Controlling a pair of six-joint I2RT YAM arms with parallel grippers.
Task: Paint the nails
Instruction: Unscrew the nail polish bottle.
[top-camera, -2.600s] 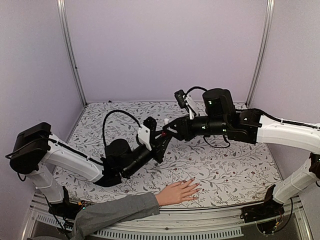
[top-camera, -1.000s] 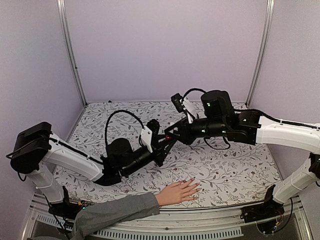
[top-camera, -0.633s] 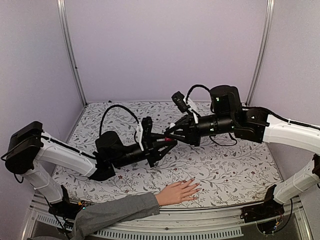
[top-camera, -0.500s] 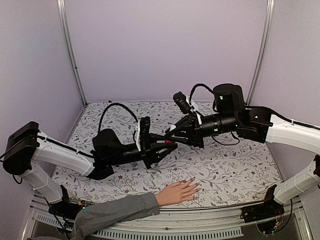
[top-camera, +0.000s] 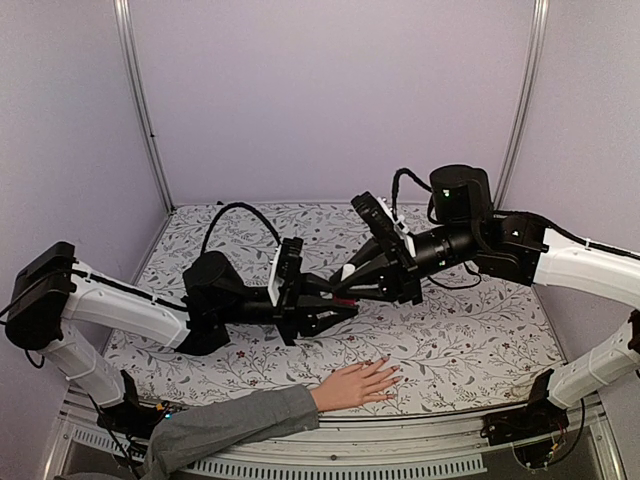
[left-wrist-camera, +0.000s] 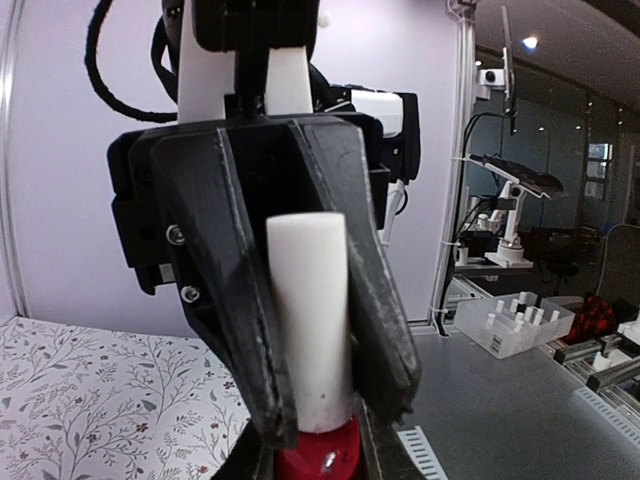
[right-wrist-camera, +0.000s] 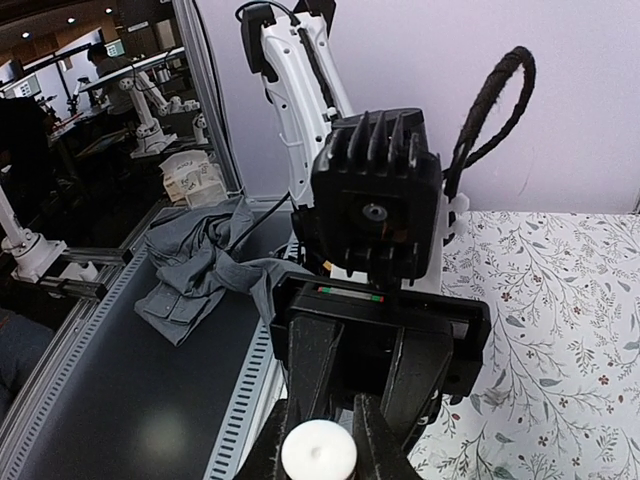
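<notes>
**Two grippers met over a red bottle while a pale hand lay flat at the table's near edge**

The left gripper was clenched on a small red bottle and held it in the air above the middle of the table. The right gripper faced it from the other side. Its black fingers were closed tightly around the bottle's white cap, one on each side. In the right wrist view the round top of the cap sat between that gripper's own fingertips, with the left arm's wrist straight behind it. Both arms reached inward and high, so their grippers met tip to tip.

Nearer the camera, a pale hand rested palm down on the flowered tablecloth. Its fingers were stretched out, slightly spread and pointing right, and it held nothing. A grey sleeve ran from it to the lower left, across the table's front rail. The nails were at the fingertips, well apart from both grippers and nearer the table's edge than them. They were small in the overhead view, but their colour was a dark red. Nothing lay between the hand and the grippers above it.
</notes>
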